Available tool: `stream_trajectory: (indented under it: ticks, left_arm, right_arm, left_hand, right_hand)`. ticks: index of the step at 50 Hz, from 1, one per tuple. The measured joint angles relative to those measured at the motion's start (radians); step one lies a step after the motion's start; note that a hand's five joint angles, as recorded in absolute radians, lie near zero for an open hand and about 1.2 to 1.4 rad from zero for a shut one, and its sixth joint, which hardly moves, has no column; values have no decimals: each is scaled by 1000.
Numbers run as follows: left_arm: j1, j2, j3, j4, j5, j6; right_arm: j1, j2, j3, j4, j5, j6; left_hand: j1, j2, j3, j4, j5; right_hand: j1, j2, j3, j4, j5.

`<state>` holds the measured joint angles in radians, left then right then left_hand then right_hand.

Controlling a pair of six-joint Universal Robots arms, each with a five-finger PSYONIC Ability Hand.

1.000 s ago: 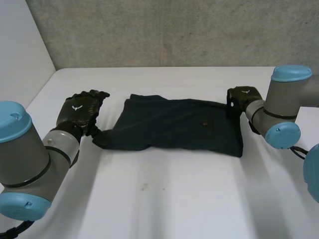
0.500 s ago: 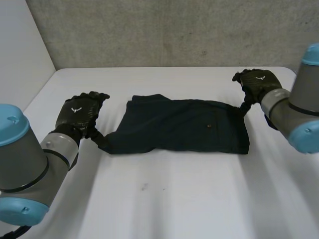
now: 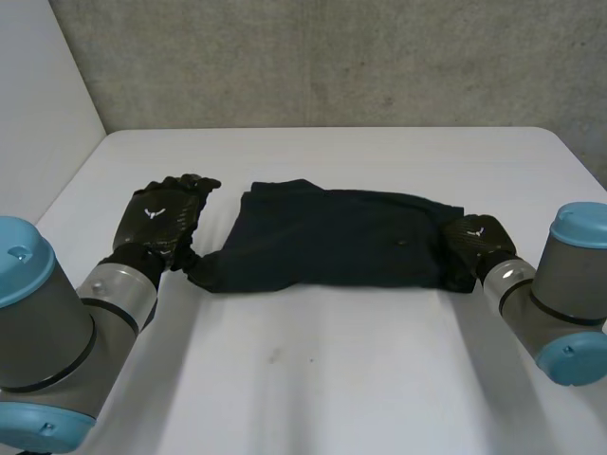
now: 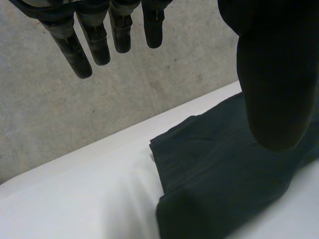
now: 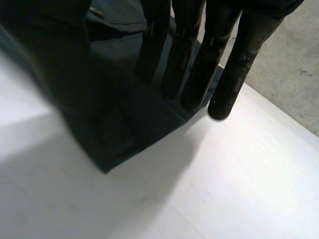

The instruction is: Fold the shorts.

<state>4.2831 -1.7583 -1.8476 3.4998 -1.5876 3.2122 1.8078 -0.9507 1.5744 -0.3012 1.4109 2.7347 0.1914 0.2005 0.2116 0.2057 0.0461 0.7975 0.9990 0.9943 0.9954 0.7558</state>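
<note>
1. Dark navy cloth shorts [image 3: 332, 237] lay flat on the white table [image 3: 313, 379], between both hands.
2. The left hand [image 3: 161, 220] hung relaxed and empty at their left end; the right hand [image 3: 474, 239] rested straight-fingered on their right edge.
3. Risk: the unpinched cloth could slip and bunch the fold.

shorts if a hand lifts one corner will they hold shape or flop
Probably floppy: the shorts lie flat and thin on the table, and the corner by the left hand is bunched. Likely light for their size, being thin cloth. Pushed, they would more likely wrinkle than slide whole.
</note>
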Motion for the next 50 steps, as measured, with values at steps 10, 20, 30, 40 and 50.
stream_trajectory:
  ticks: [10, 20, 30, 40, 50]
  left_arm:
    - [2, 1, -1, 0, 0, 0]
    - [3, 12, -1, 1, 0, 0]
    - [2, 36, 2, 1, -1, 0]
    - [1, 65, 33, 4, -2, 2]
    - [-17, 29, 182, -6, -7, 0]
  right_arm:
    - [-65, -6, -38, 46, 13, -37]
    - [-153, -120, -44, 179, 8, -169]
    - [-26, -183, -195, 224, -24, -536]
    - [309, -90, -239, 234, -289, -644]
    - [365, -82, -185, 309, -404, -555]
  left_hand:
    - [0, 0, 0, 0, 0]
    - [0, 0, 0, 0, 0]
    - [0, 0, 0, 0, 0]
    - [0, 0, 0, 0, 0]
    - [0, 0, 0, 0, 0]
  right_hand:
    - [67, 169, 178, 194, 171]
    - [116, 169, 189, 196, 200]
    - [160, 169, 189, 197, 208]
    - [193, 169, 200, 197, 242]
    - [-505, -652, -639, -630, -564]
